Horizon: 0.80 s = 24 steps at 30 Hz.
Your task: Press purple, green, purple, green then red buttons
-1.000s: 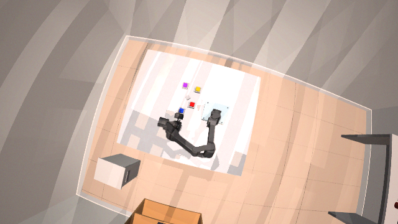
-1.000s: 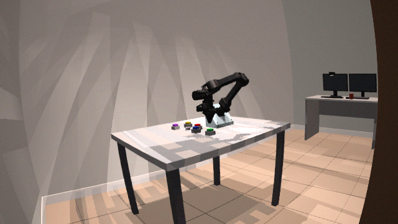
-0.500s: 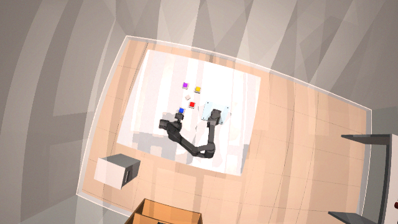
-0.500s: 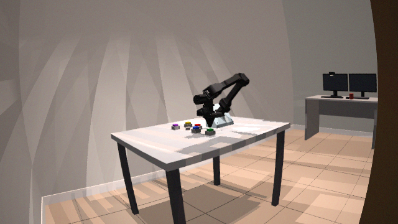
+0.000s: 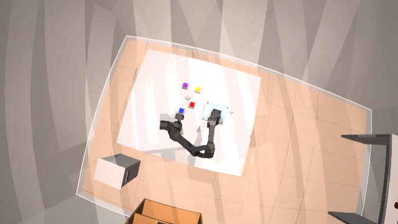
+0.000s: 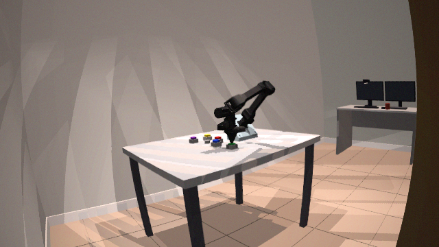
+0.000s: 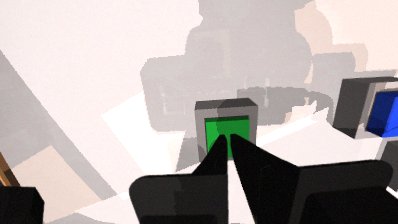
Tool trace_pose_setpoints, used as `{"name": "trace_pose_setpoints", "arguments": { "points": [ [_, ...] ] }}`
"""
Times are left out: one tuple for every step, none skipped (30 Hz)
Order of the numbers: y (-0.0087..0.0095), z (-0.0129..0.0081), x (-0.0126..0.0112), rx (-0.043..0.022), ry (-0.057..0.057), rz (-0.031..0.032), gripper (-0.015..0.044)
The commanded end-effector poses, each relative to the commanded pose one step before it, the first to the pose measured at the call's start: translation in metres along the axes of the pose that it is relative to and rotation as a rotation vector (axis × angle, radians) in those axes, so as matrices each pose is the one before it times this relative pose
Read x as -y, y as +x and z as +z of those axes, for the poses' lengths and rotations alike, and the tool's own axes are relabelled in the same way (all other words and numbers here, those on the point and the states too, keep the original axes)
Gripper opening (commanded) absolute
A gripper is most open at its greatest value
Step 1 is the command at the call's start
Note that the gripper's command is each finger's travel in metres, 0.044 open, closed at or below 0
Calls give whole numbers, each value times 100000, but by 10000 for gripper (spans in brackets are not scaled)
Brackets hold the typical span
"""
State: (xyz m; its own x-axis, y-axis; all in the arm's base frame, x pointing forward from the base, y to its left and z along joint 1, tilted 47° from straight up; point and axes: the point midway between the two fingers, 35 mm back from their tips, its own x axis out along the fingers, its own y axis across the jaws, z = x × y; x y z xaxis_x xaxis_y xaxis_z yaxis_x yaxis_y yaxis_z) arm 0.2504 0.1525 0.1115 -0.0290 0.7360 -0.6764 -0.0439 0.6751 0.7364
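The green button point(image 7: 228, 129) is found on the white table point(image 6: 178, 161), right under the gripper point(image 7: 226, 141). Its top is touched by the pointed fingertips. The fingers are clenched together, and nothing is held. The blue button point(image 7: 382, 114) is seen at 3 o'clock from the green one in the wrist view.

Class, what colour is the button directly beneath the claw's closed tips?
Green: the green button under the claw, clearest in the wrist view.
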Motion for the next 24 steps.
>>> {"name": "trace_pose_setpoints", "arguments": {
  "points": [
    [78,-55,31,-161,475,11,20],
    [0,0,0,0,0,0,20],
    [0,0,0,0,0,0,20],
    [0,0,0,0,0,0,20],
    [0,0,0,0,0,0,20],
    [0,0,0,0,0,0,20],
    [0,0,0,0,0,0,20],
    [0,0,0,0,0,0,20],
    [0,0,0,0,0,0,20],
    [0,0,0,0,0,0,20],
    [0,0,0,0,0,0,20],
    [-293,54,-8,125,-436,-53,20],
    [-774,26,30,-40,115,-111,20],
    [-1171,-9,20,-63,183,-59,20],
    [-786,-38,-5,-41,127,32,20],
    [-263,-18,-5,-13,43,23,20],
    [0,0,0,0,0,0,20],
    [0,0,0,0,0,0,20],
    [-249,31,16,6,5,-78,20],
    [-750,77,42,10,16,-200,20],
    [-1262,74,51,-10,29,-220,20],
    [-1552,3,24,-41,36,-72,20],
    [-1283,-68,-15,-45,26,103,20],
    [-772,-70,-26,-27,12,133,20]
  ]
}}
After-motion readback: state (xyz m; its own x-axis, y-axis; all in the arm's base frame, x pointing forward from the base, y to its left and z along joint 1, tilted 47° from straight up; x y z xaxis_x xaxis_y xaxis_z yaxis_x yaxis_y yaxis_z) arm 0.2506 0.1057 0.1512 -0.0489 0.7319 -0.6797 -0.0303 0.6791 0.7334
